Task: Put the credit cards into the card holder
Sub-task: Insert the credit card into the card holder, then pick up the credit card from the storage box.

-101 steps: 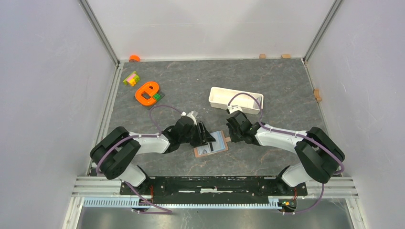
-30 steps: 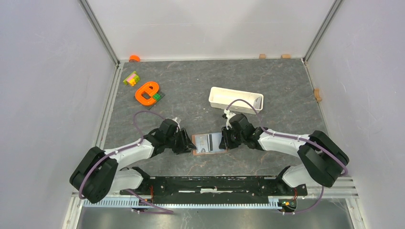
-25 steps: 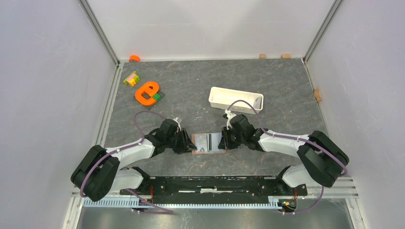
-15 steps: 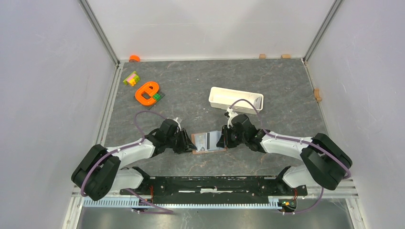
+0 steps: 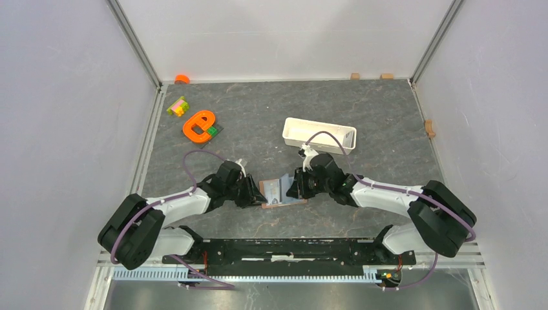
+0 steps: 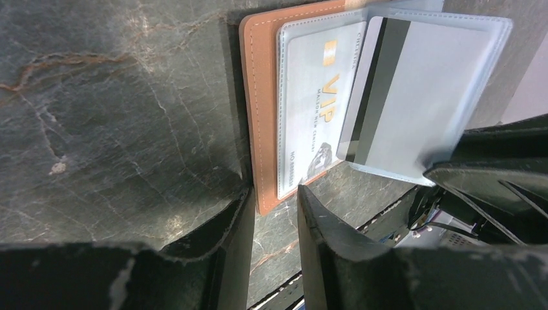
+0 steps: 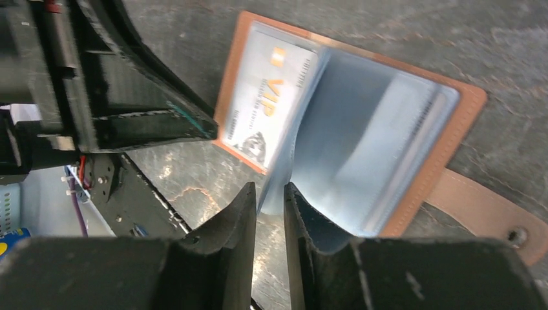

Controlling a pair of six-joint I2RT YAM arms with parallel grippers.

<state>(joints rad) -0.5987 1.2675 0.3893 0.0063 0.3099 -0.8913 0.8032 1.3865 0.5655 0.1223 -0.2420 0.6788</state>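
The brown card holder [image 5: 266, 187] lies open on the table between my grippers. A pale VIP card [image 6: 316, 110] sits in its left clear sleeve. My right gripper [image 7: 270, 187] is opening slightly around the edge of a loose clear sleeve page, which holds a pale card with a dark stripe [image 6: 407, 97], and lifts it up toward the left. My left gripper [image 6: 273, 194] is narrowly open, with its tips at the holder's near left corner [image 6: 262, 194]: one beside the brown edge, one over the sleeve. The strap with the round snap [image 7: 517, 236] lies flat at the right.
A long white tray [image 5: 319, 135] stands behind the right arm. An orange ring-shaped toy [image 5: 198, 125], coloured blocks [image 5: 176, 106] and an orange cap [image 5: 181, 79] are at the far left. Metal rails border the table's near edge.
My right gripper has moved left, raising the sleeve page with the striped card off the holder's right half. My left gripper has drawn back to the holder's left edge and narrowed, then stayed.
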